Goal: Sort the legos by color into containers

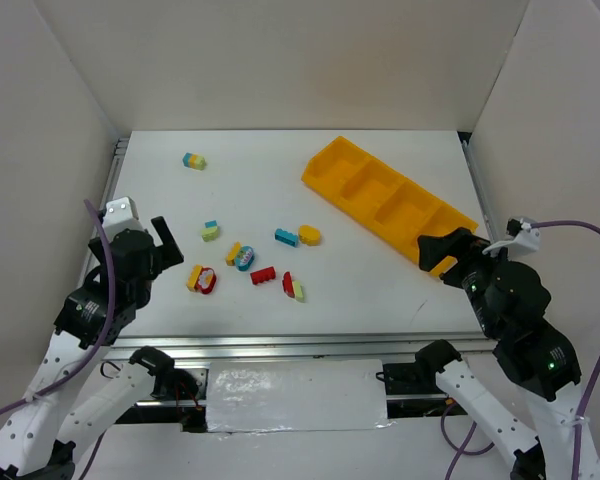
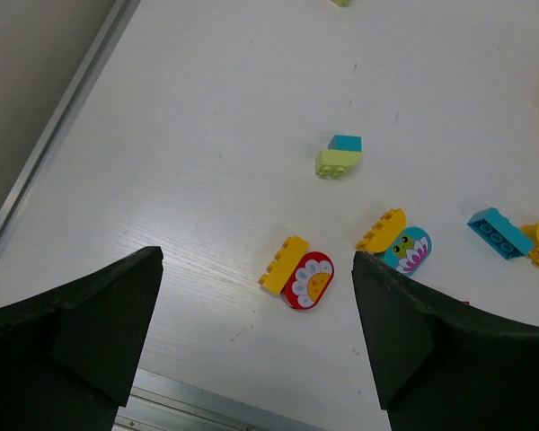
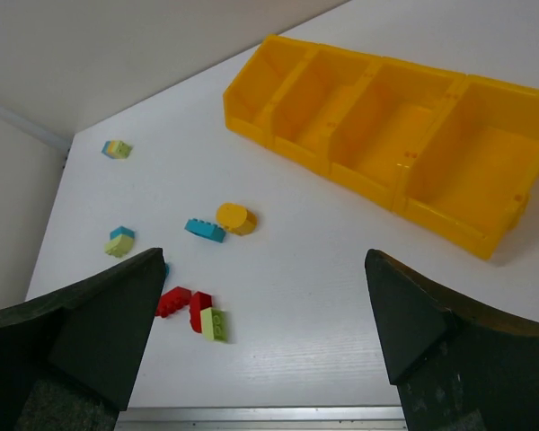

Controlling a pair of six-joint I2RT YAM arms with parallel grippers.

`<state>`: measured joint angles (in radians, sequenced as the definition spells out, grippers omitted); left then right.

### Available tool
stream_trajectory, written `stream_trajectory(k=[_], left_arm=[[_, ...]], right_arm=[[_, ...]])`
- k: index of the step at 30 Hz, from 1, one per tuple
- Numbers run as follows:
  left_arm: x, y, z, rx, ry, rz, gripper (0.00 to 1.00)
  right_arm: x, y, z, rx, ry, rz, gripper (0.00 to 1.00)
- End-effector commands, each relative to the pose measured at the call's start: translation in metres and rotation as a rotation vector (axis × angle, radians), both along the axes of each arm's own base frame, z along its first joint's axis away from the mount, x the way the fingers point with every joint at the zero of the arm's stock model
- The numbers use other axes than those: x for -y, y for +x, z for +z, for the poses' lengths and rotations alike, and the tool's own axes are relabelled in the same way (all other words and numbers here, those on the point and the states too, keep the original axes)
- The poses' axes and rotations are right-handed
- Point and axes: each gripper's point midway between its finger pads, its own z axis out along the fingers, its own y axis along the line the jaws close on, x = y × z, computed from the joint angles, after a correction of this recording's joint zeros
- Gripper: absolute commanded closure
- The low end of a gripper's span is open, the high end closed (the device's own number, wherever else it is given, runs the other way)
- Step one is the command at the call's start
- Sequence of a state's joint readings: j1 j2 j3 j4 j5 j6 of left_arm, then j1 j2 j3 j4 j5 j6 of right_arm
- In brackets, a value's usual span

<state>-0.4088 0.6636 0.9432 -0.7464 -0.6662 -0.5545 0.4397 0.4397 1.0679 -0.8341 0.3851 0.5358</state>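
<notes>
Left of the empty tray point(image 3: 440, 223), on the counter point(image 1: 380, 290), the legos point(image 1: 244, 257) lie unsorted, some stuck in two-colour clumps, so the left gripper point(image 2: 257, 259) and right gripper point(image 3: 263, 256) hang wide, holding nothing, seemingly poised for a first pick

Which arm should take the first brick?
Left, probably. The left gripper is open with the yellow-red clump lying just ahead, between its fingers in the wrist view. The right gripper, also open, sits by the tray, farther from that clump.
</notes>
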Motion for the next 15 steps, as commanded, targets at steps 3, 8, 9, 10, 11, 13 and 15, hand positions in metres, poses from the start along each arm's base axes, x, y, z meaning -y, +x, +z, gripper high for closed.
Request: stream_trajectory(k=[3,8,9,10,11,13,15], left_arm=[[0.002,0.005,0.008,0.036,-0.018,-0.005,0.01],[0.007,0.006,0.006,0.028,-0.022,-0.031,0.01],[0.008,0.007,0.005,0.027,-0.023,-0.035,0.01],[0.009,0.007,0.004,0.021,-0.021,-0.039,0.00],[0.009,0.008,0.003,0.017,-0.021,-0.041,0.00],[0.009,0.008,0.002,0.012,-0.020,-0.041,0.01],[0.010,0.008,0.002,0.011,-0.018,-0.045,0.00]], right_arm=[[-0.007,-0.001,0.006,0.004,0.005,0.042,0.00],[-0.050,0.002,-0.002,0.034,-0.034,0.289,0.00],[-0.060,0.009,-0.004,0.030,-0.047,0.329,0.00],[-0.075,0.011,-0.013,0.002,-0.049,0.402,0.00],[-0.089,0.024,-0.024,-0.047,-0.065,0.453,0.00],[-0.115,0.032,-0.039,-0.109,-0.074,0.575,0.00],[-0.135,0.057,-0.068,-0.231,-0.114,0.628,0.00]])
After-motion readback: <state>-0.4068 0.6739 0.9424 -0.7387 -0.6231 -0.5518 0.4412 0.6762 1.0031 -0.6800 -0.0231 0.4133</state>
